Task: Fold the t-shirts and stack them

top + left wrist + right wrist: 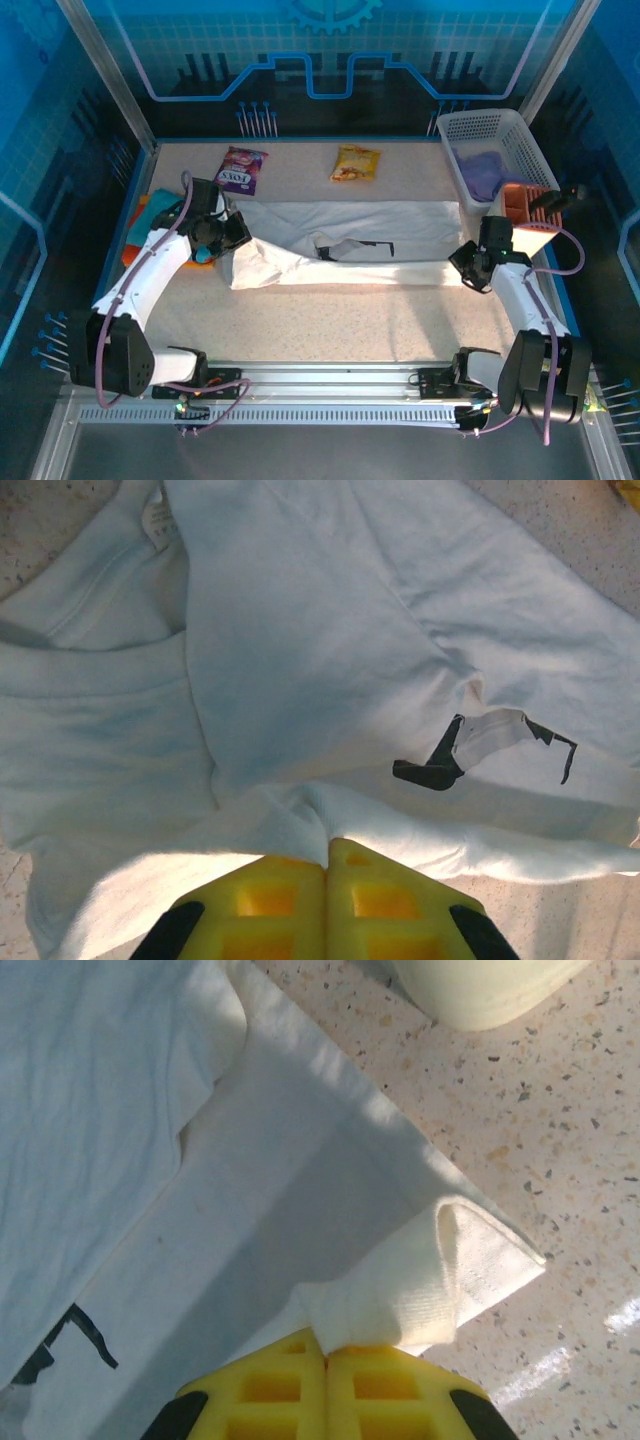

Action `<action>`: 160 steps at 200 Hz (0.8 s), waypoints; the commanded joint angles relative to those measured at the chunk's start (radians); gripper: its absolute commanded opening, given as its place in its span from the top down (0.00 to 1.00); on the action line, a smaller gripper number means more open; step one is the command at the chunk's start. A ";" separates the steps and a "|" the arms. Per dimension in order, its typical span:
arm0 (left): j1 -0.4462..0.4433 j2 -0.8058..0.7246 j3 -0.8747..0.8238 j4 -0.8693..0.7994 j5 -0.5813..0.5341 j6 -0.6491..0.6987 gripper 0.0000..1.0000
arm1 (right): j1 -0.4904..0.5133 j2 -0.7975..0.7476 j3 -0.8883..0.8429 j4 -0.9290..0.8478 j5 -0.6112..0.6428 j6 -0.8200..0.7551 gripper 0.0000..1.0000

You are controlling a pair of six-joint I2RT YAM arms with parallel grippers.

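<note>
Now left claw (327, 843) and right claw (325, 1342) pinch opposite white t-shirt (360, 222) ends

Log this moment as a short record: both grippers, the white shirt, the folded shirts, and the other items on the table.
left gripper: shut on the white t-shirt, pinching its left end
right gripper: shut on a bunched corner at its right end
white t-shirt: lies across the table centre, partly folded lengthwise
teal shirt, orange shirt: left edge, partly behind the left arm
purple packet, yellow packet: far side, beyond the shirt
basket: far right corner, purple cloth inside
</note>
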 commanded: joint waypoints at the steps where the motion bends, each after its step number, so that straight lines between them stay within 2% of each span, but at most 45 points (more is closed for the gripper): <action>1: 0.015 0.033 0.051 0.038 0.026 0.038 1.00 | 0.013 0.034 0.036 0.032 0.039 0.043 1.00; 108: 0.018 0.185 0.130 0.083 0.017 0.052 1.00 | 0.066 0.135 0.092 0.114 0.117 0.088 1.00; 160: 0.034 0.212 0.133 0.100 -0.001 0.057 1.00 | 0.090 0.179 0.104 0.145 0.145 0.094 1.00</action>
